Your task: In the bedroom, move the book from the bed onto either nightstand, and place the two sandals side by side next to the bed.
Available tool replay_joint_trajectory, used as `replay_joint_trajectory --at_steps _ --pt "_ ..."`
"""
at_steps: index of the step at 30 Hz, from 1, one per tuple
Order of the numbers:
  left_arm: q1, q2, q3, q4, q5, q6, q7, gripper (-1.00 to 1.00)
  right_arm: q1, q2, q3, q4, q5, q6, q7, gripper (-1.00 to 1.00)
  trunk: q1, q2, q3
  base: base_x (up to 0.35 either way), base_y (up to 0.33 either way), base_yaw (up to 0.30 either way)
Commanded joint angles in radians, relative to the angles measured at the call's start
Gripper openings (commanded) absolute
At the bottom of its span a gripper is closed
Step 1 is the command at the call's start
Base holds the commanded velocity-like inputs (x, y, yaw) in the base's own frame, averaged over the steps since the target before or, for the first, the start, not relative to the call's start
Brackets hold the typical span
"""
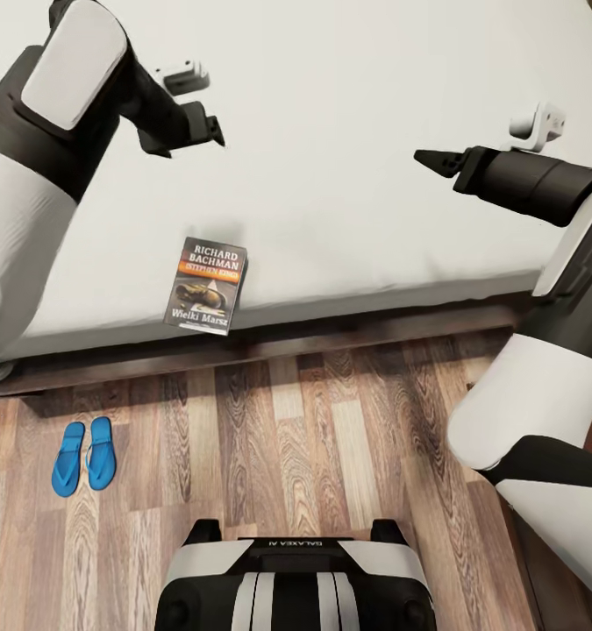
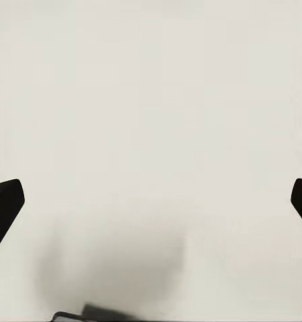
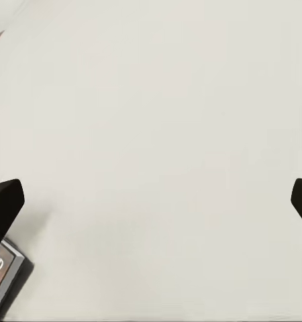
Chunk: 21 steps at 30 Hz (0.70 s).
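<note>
The book [image 1: 206,286] lies flat on the bed [image 1: 348,105], at the pale mattress's near edge, its dark cover with "Richard Bachman" lettering facing up. A corner of the book [image 3: 2,276] also shows in the right wrist view. Both blue sandals [image 1: 83,456] lie side by side on the wood floor, a little in front of the bed's dark frame [image 1: 331,337]. My left gripper [image 1: 203,127] hovers over the mattress beyond the book, open and empty. My right gripper [image 1: 431,160] hovers over the mattress to the book's right, open, its fingertips [image 3: 5,201] wide apart.
Wood-plank floor [image 1: 331,438] stretches between the bed frame and my base [image 1: 296,578]. The left wrist view looks at bare mattress [image 2: 151,100] with a soft shadow on it.
</note>
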<state>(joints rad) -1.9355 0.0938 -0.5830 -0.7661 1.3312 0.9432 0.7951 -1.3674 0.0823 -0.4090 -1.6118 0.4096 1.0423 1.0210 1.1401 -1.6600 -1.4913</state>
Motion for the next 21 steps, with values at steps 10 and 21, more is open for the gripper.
replay_joint_trajectory --at_steps 10,21 --pt "0.119 0.233 0.097 -0.344 0.304 0.035 0.094 1.0 0.1 0.004 -0.013 -0.002 0.006 0.005 0.042 1.0 0.0 0.0 0.015 0.0 0.0 0.0" --pt "0.211 0.37 0.1 -0.538 0.402 0.035 0.132 1.0 0.104 0.04 -0.014 -0.002 0.004 0.005 0.049 1.0 0.0 0.0 0.032 0.0 0.0 0.0"
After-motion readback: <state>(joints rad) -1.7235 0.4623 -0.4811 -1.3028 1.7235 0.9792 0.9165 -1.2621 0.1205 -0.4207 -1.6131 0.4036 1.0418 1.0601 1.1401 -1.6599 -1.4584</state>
